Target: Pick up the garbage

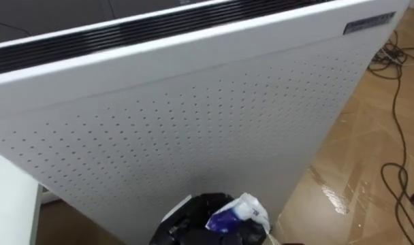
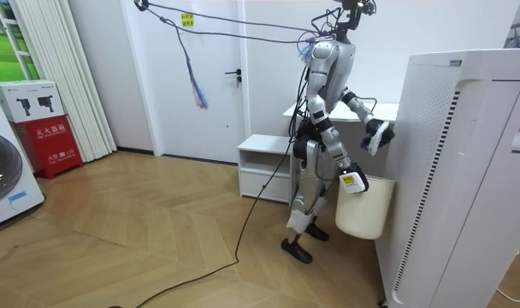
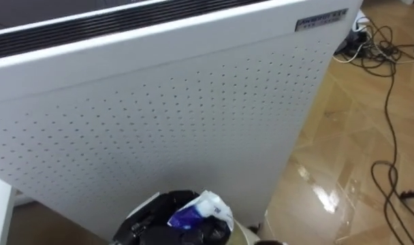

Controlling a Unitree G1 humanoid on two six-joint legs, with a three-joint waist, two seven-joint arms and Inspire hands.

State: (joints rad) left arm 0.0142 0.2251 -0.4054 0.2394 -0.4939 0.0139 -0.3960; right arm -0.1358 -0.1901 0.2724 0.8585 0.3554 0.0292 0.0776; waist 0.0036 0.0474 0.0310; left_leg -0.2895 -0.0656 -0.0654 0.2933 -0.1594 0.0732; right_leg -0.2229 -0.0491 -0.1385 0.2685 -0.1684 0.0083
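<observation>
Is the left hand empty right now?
No, a crumpled blue-and-white wrapper is held in the left hand.

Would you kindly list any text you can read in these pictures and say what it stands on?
Nameplate on the white perforated unit: too blurred to read.
Characters on the red box: too small to read.
Yellow sign on the white door: too small.
</observation>
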